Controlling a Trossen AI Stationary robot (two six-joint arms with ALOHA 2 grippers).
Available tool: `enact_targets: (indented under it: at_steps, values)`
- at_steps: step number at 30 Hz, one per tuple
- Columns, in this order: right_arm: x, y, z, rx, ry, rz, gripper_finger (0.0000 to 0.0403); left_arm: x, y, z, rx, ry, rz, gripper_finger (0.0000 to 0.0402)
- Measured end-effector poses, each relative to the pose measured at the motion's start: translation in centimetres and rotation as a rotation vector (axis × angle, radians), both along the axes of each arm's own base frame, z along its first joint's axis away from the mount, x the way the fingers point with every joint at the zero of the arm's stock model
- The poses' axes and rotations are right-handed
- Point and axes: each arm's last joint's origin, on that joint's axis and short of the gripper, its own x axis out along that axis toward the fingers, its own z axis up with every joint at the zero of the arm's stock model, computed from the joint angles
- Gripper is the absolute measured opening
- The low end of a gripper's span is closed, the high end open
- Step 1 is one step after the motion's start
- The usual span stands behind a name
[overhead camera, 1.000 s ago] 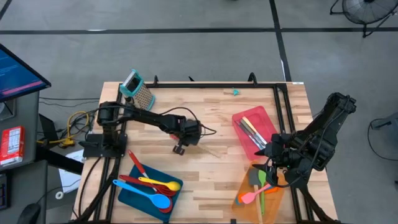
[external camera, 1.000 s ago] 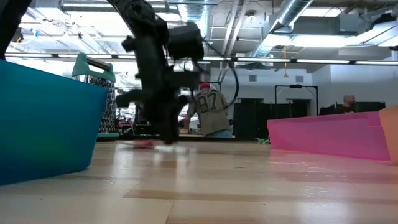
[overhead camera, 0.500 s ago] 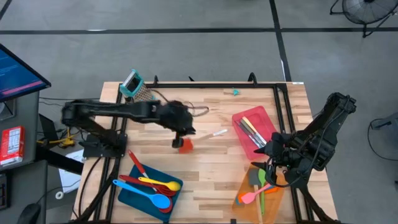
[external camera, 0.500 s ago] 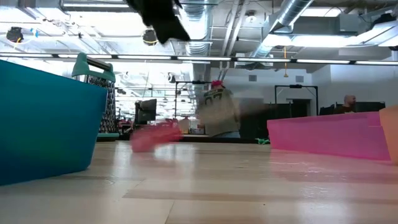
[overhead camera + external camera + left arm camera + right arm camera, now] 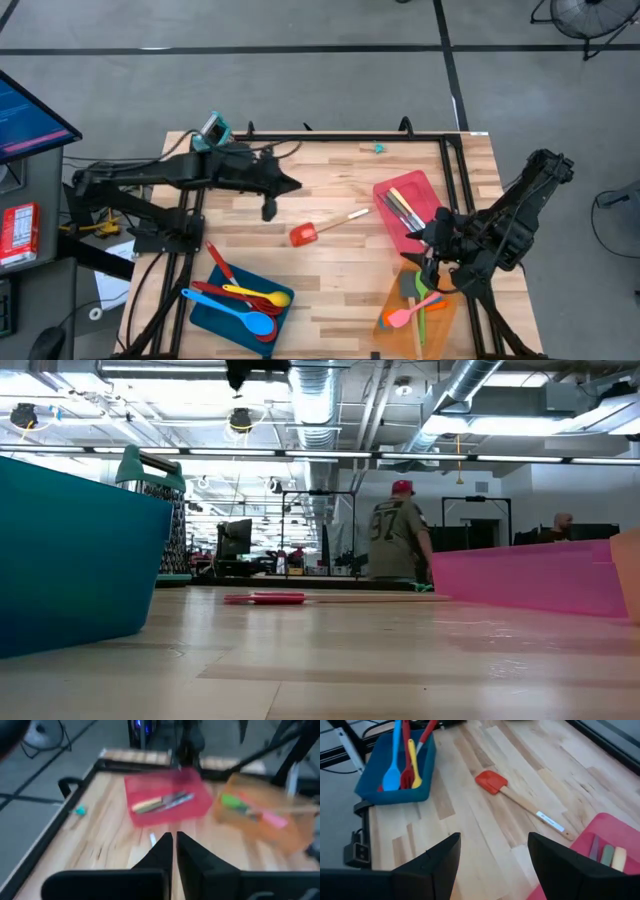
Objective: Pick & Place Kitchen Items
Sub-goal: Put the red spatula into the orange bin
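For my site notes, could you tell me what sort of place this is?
Probably a robotics lab in an open industrial hall: a wooden table with a black frame, exposed ceiling ducts, and a person standing in the background.

A large open lab or workshop hall is seen: exposed silver ducts [image 5: 470, 390] and strip lights [image 5: 300, 452] overhead, bare grey concrete floor [image 5: 300, 90] around the wooden table [image 5: 330, 270], dark equipment racks [image 5: 400, 545] behind, a monitor [image 5: 25, 120] alongside, a person [image 5: 398, 540] standing by.

A spatula [image 5: 320, 228] lies on the table [image 5: 330, 175] mid-way, with a tray of spoons [image 5: 240, 300] near left, two utensil trays [image 5: 405, 210] right, and a box grater [image 5: 215, 135] far left.
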Motion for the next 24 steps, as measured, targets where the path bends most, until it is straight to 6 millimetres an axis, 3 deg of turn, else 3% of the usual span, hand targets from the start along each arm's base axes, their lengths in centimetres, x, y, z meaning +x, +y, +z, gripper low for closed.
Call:
enact_targets:
  at_steps: [5,12,18,24]
  values:
    - [0.3,-0.3,-0.1,0.031,0.037,-0.001,0.0227,3.6,0.2,-4.2,-0.006,0.178,-0.032,0.0051]
    - [0.3,-0.2,-0.2,0.068,0.069,0.021,0.0227,8.0,1.4,-11.3,0.047,0.412,-0.065,0.0159]
    - [0.3,-0.2,-0.2,0.068,0.070,0.022,0.0227,10.1,2.3,-17.2,-0.104,0.571,-0.006,0.0239]
    - [0.3,-0.3,-0.2,0.062,0.073,0.024,0.0227,11.1,1.9,-20.5,-0.110,0.640,-0.032,0.0261]
